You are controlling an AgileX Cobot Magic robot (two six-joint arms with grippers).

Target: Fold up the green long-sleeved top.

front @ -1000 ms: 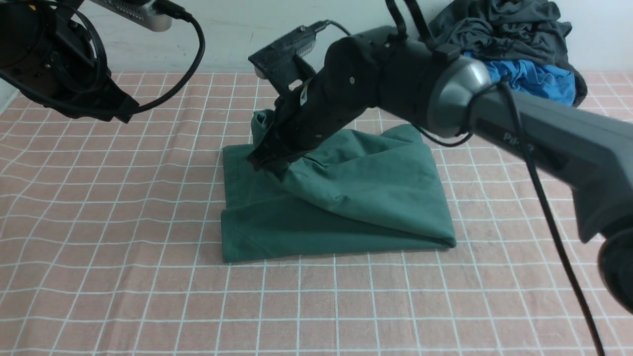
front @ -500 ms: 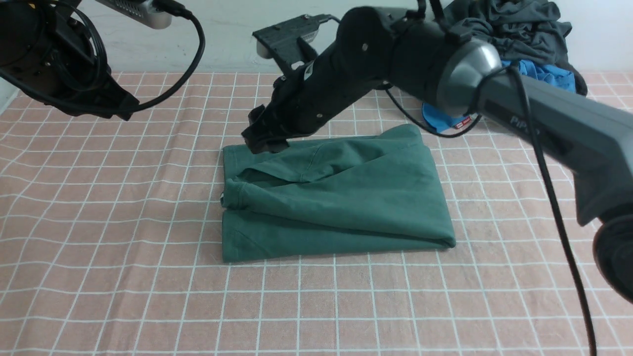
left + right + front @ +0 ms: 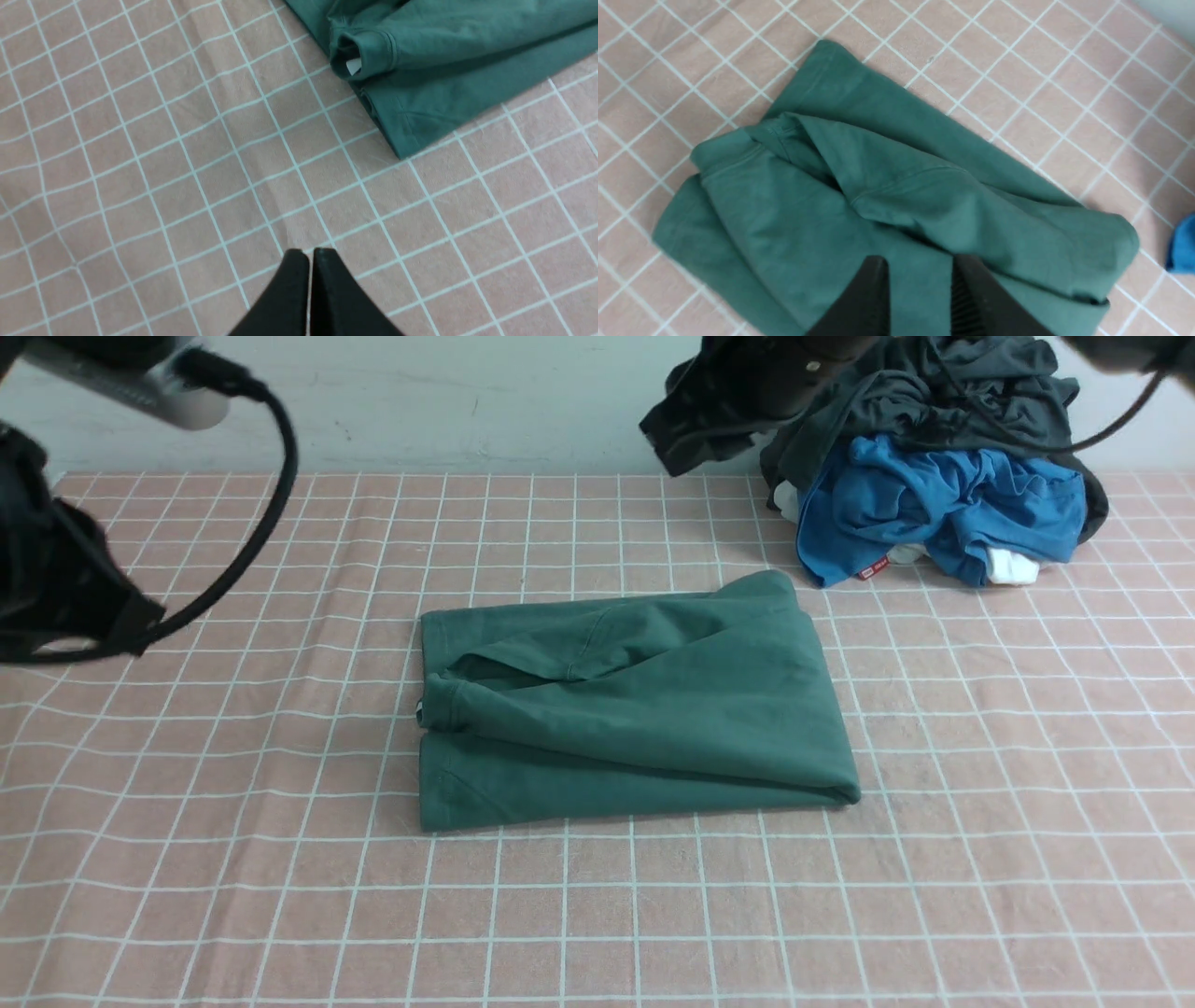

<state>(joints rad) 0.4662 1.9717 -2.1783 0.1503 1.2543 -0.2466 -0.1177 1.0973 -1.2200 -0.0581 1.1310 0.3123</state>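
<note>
From the wrists alone: left claw (image 3: 309, 254) closed, right claw (image 3: 920, 259) narrowly parted over the green top (image 3: 896, 196).

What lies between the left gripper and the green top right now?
Only bare pink checked tablecloth lies between the shut left gripper and the green top; the left wrist view shows it.
</note>
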